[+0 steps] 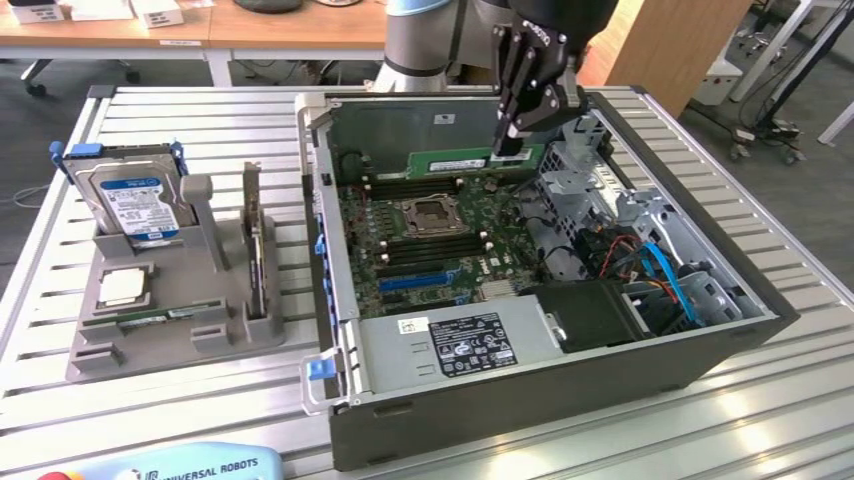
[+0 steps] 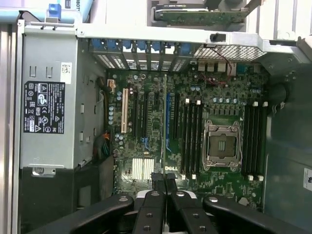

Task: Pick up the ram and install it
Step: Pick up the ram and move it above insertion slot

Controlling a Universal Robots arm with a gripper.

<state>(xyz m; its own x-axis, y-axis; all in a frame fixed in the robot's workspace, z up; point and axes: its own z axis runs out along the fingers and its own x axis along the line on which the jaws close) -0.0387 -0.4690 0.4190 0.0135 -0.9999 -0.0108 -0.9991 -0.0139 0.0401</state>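
- Jaws were pinched narrow on the ram [image 1: 451, 160], which hung beneath the gripper [image 1: 509, 148] over the motherboard [image 1: 400, 238].
- Its long axis ran parallel to the empty memory slots [image 2: 189, 136], just beside it.

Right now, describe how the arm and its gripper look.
The arm is a silver-grey cylinder. The gripper is black, built of jointed link bars with round pivot pins, and bears small white lettering near its top. Its two fingers are slim, flat black bars.
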